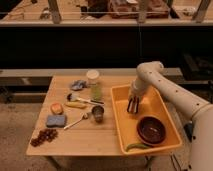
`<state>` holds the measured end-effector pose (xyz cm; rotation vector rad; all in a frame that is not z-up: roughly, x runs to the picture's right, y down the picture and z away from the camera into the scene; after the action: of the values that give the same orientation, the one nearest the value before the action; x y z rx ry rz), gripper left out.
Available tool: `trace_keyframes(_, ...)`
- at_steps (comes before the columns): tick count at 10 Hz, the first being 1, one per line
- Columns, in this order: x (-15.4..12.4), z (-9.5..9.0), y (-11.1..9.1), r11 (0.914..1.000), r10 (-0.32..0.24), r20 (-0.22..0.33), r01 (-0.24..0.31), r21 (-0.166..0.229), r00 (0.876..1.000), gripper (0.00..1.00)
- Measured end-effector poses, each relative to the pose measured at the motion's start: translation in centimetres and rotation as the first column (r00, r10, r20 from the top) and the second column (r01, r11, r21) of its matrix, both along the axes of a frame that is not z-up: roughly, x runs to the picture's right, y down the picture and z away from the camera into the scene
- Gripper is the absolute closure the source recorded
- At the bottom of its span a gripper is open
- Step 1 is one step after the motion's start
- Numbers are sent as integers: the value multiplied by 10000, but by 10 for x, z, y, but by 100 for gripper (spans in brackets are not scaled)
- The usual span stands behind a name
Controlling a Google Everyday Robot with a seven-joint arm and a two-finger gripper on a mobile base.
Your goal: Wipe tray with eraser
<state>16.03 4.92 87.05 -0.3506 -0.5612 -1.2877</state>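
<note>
Tray directly beneath the hand, low inside it, grip indiscernible

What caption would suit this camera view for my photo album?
The robot's gripper hangs low inside a yellow tray that also holds a brown bowl.

One camera looks down from high, at middling range, across the tabletop toward the dark wall at 12 o'clock. The gripper hangs over the tray, toward 3 o'clock.
</note>
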Motion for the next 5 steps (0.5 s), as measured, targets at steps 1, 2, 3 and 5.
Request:
trace_keyframes(1, -16, -6, -3, 9999, -82, 181, 81, 87, 9998, 100)
trace_keyframes(2, -38, -15, -6, 9995, -267, 478, 257, 208, 9985, 100)
trace_keyframes(3, -52, -23, 0, 9987, -454, 705, 436, 261, 9965, 100)
trace_keyframes(5, -61, -36, 16, 9973, -692, 991, 666, 292, 9927, 100)
